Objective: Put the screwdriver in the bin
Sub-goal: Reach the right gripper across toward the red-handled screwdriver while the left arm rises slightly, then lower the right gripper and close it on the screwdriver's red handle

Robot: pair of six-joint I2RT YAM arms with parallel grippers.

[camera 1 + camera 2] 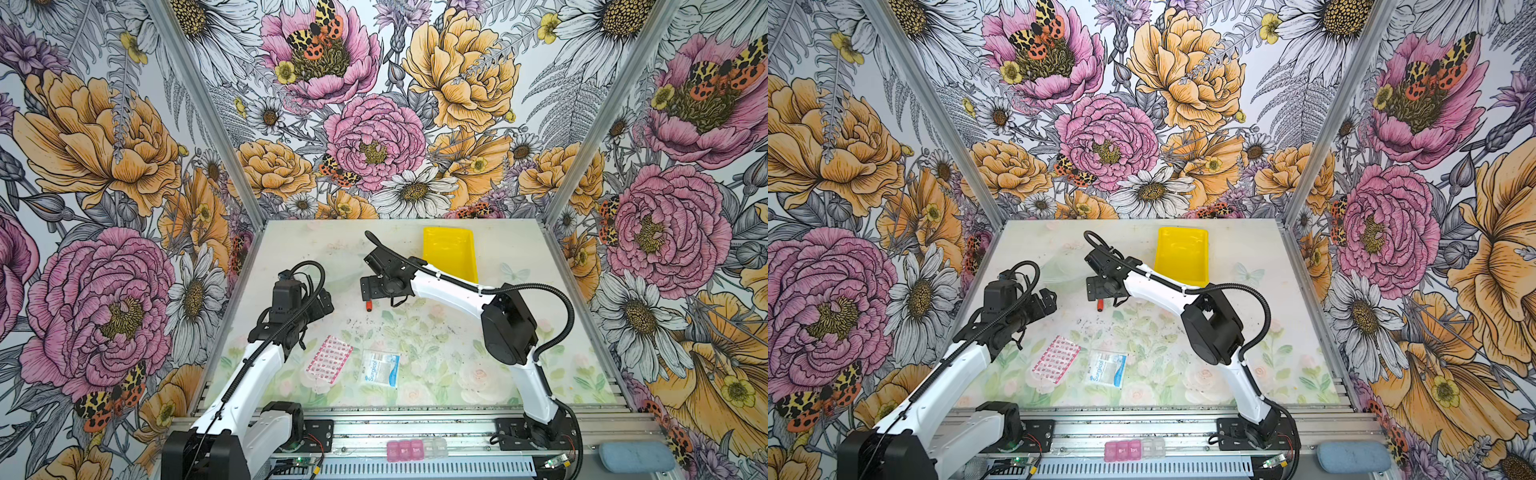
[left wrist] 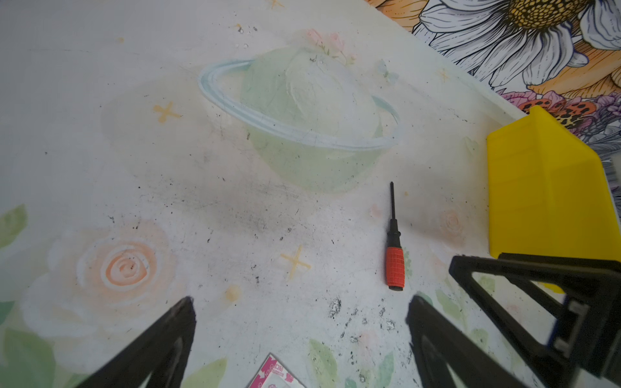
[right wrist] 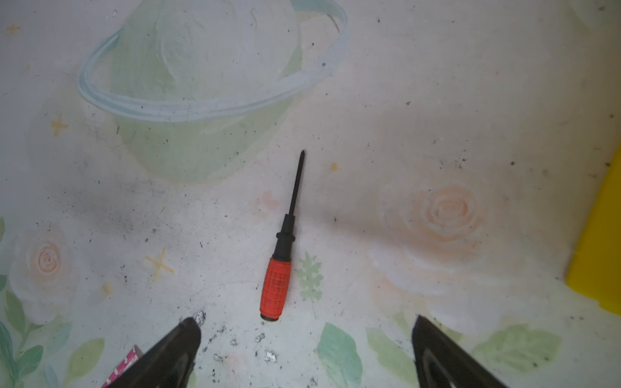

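The screwdriver [image 3: 279, 268] lies flat on the table, orange-red handle, black collar, thin dark shaft. In both top views only its handle end [image 1: 368, 306] shows below my right gripper [image 1: 372, 287], which hangs open over it. In the right wrist view the handle end sits just ahead of the wide-apart fingertips of that gripper [image 3: 304, 324], untouched. The yellow bin [image 1: 449, 249] stands at the back right, close behind the right forearm. My left gripper [image 1: 324, 301] is open and holds nothing, left of the screwdriver [image 2: 394, 255] and apart from it.
A pink blister pack [image 1: 329, 357] and a white-blue Surgical packet [image 1: 380, 368] lie toward the front of the table. A pink and clear pill box [image 1: 415, 451] sits on the front rail, a grey-blue sponge [image 1: 636, 457] at the front right. Flowered walls enclose three sides.
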